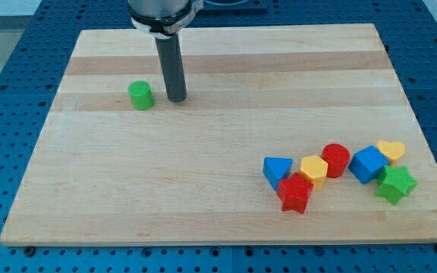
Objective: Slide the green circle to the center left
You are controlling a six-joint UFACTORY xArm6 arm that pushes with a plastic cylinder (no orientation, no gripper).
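One green circle (140, 95), just left of my tip (177, 99)

You see the arm come down from the view's top, left of the middle. Its dark rod stands straight up and down. My tip (177, 99) touches the board in the upper left part.

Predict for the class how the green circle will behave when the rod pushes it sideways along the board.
The green circle looks short and squat, so it should slide, not tip. Its round side may let it slip off my tip, which stands just to its right. The wooden board looks smooth, so little resistance seems likely.
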